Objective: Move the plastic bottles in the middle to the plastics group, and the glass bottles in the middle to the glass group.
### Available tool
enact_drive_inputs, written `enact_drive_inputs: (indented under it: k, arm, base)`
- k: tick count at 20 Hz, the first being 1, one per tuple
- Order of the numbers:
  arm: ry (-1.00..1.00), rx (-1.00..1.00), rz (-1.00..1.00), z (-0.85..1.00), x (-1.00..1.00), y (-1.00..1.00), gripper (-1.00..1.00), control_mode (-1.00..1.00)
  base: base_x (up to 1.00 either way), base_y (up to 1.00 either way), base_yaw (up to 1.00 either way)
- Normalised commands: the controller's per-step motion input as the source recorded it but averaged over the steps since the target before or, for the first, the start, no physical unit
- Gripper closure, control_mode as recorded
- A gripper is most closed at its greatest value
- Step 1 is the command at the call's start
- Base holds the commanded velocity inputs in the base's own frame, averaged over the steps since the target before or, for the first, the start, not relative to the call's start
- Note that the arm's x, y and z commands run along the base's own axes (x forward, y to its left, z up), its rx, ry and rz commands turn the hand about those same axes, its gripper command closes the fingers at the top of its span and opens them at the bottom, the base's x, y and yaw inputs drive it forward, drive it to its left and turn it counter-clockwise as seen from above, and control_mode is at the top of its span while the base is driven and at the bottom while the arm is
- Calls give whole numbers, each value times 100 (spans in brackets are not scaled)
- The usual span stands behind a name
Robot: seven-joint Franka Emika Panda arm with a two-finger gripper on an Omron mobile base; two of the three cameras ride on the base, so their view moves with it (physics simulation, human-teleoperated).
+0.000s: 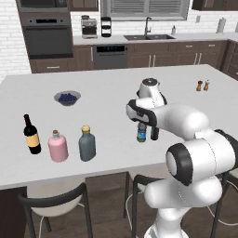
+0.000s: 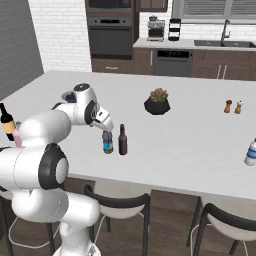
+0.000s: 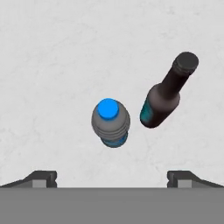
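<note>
The small clear plastic bottle (image 3: 110, 122) with a blue cap and blue label stands upright mid-counter, also seen in the left base view as the plastic bottle (image 1: 141, 134). My gripper (image 3: 112, 179) hovers just above it, open, with one fingertip on each side and nothing held; the right base view shows the gripper (image 2: 106, 131) over the bottle (image 2: 107, 143). The slim dark brown glass bottle (image 2: 122, 140) stands close beside it. At the left, the pink glass bottle (image 1: 57, 146) stands between the yellow-labelled wine bottle (image 1: 31, 135) and the grey flask (image 1: 86, 144).
Another plastic bottle (image 2: 251, 152) stands at the counter's far right. A potted plant (image 2: 158, 102), salt and pepper shakers (image 2: 233, 106) and a bowl of blueberries (image 1: 67, 97) sit farther back. Chairs (image 1: 53, 200) line the near counter edge.
</note>
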Motion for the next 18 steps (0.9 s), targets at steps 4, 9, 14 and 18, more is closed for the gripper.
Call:
enact_drive_inputs:
  k: [4, 9, 14, 18]
  arm:
    - [0, 0, -4, 0, 24, 0, -100, -100]
    - [0, 0, 0, -15, 5, -4, -100, -100]
    - [0, 0, 0, -37, 9, -10, -100, -100]
    - [0, 0, 0, -29, 8, -9, -100, -100]
  base:
    - [0, 0, 0]
    - [0, 0, 0]
    - [0, 0, 0]
    - [0, 0, 0]
